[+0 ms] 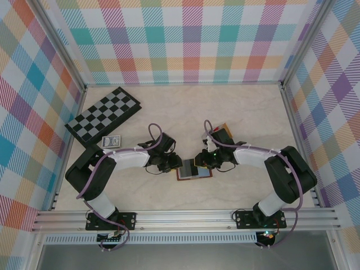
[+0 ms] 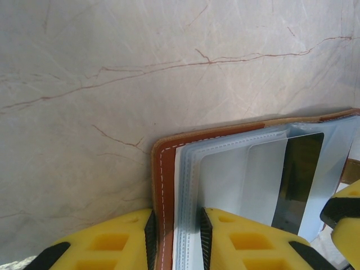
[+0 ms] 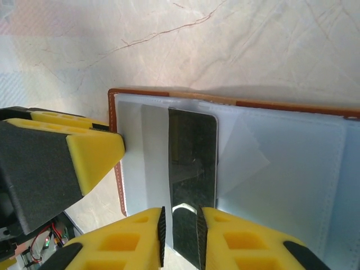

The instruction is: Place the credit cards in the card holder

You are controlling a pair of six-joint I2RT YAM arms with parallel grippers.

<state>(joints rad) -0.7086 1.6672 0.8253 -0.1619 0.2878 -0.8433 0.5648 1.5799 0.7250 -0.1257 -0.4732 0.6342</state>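
Observation:
The reddish-brown card holder (image 1: pixel 203 174) lies open on the table between both arms, its clear sleeves up. My left gripper (image 2: pixel 177 225) is shut on its left edge, pinching the leather cover (image 2: pixel 165 169) and the sleeve stack. A black credit card (image 3: pixel 192 152) lies flat, partly slid into a sleeve of the card holder (image 3: pixel 281 163). My right gripper (image 3: pixel 180 219) hovers over the card's near end, jaws slightly open with a gap beside the card. The left gripper's yellow finger (image 3: pixel 93 152) shows at the holder's edge. From above, the left gripper (image 1: pixel 175 165) and right gripper (image 1: pixel 198 161) flank the black card (image 1: pixel 187 167).
A folded chessboard (image 1: pixel 103 116) lies at the back left with a small blue-patterned pack (image 1: pixel 112 141) in front of it. A tan flat piece (image 1: pixel 224 128) peeks out behind the right wrist. Plaid walls enclose the marble table (image 1: pixel 247 107).

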